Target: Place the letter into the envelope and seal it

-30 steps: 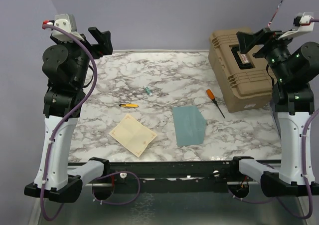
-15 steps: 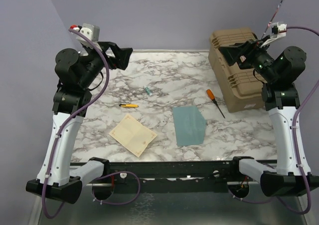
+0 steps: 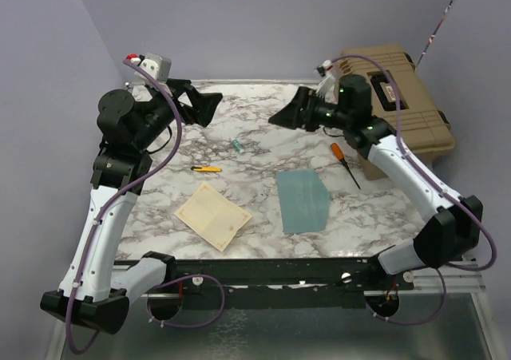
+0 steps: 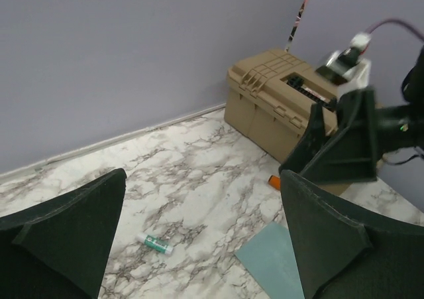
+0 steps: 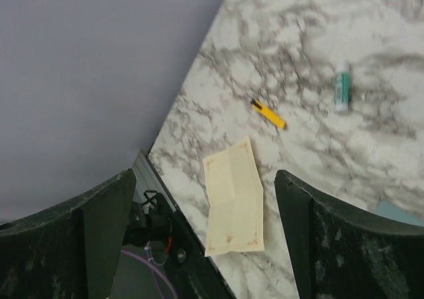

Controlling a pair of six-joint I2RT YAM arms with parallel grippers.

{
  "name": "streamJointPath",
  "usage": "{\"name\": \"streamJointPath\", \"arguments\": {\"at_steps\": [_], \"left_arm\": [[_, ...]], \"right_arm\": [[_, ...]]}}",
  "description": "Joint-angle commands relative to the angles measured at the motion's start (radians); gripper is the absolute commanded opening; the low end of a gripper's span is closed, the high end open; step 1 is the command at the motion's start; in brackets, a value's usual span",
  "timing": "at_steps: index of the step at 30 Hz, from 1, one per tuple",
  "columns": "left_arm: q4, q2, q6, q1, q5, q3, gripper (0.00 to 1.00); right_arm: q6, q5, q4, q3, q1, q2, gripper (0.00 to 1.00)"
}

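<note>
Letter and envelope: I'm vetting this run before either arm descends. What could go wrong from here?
The letter lies flat near the front edge; a pinch might crease it or slide it off. The orange screwdriver lies beside the envelope, so the open right gripper could knock it.

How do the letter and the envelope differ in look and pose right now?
The letter is cream with crossing fold creases; the envelope is plain teal-blue. The letter lies turned like a diamond, one corner toward the near edge of the table; the envelope lies nearly square to that edge. Both lie flat on the marble, apart from each other, and neither is held.
</note>
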Motion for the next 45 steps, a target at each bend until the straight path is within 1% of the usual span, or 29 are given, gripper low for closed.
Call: {"name": "streamJointPath", "arguments": {"at_steps": [1,4,6,8,10,17,20,23,24,28,30,33,35,39,42,45], "left_arm": [[0.024,-0.029,-0.028,-0.007,-0.120,-0.043,0.99],[0.024,-0.034,-0.031,-0.010,-0.165,-0.072,0.99],[0.022,-0.036,-0.017,-0.019,-0.157,-0.090,0.99],[0.014,-0.036,0.003,-0.037,-0.153,-0.102,0.99],[0.006,-0.036,0.020,-0.057,-0.176,-0.118,0.99],[-0.011,-0.055,0.029,-0.090,-0.322,-0.173,0.99],[-0.032,-0.061,0.013,-0.099,-0.393,-0.185,0.99],[-0.042,-0.064,0.002,-0.104,-0.443,-0.198,0.99],[-0.044,-0.068,0.000,-0.105,-0.448,-0.201,0.99],[-0.048,-0.094,-0.002,-0.107,-0.457,-0.214,0.99],[-0.055,-0.101,-0.004,-0.106,-0.464,-0.216,0.99],[-0.068,-0.101,-0.016,-0.108,-0.466,-0.206,0.99],[-0.072,-0.096,-0.025,-0.108,-0.451,-0.198,0.99],[-0.072,-0.090,-0.038,-0.110,-0.432,-0.191,0.99],[-0.072,-0.091,-0.041,-0.110,-0.440,-0.187,0.99],[-0.071,-0.093,-0.043,-0.110,-0.449,-0.180,0.99]], "right_arm": [[0.091,0.232,-0.202,-0.031,0.117,0.114,0.89],[0.095,0.286,-0.256,-0.057,0.202,0.192,0.88],[0.112,0.289,-0.275,-0.092,0.238,0.244,0.88],[0.160,0.254,-0.253,-0.154,0.250,0.288,0.88],[0.198,0.197,-0.212,-0.205,0.259,0.313,0.87],[0.214,0.148,-0.177,-0.247,0.313,0.368,0.86],[0.251,0.088,-0.119,-0.256,0.336,0.412,0.80],[0.276,0.085,-0.101,-0.227,0.366,0.473,0.73],[0.276,0.086,-0.106,-0.213,0.377,0.491,0.71],[0.290,0.068,-0.088,-0.185,0.405,0.534,0.69],[0.304,0.017,-0.037,-0.195,0.410,0.549,0.68],[0.346,-0.094,0.110,-0.232,0.418,0.566,0.68],[0.359,-0.130,0.168,-0.231,0.424,0.578,0.67],[0.338,-0.144,0.159,-0.205,0.430,0.605,0.64],[0.323,-0.164,0.164,-0.186,0.430,0.636,0.58],[0.324,-0.205,0.195,-0.173,0.430,0.671,0.57]]}}
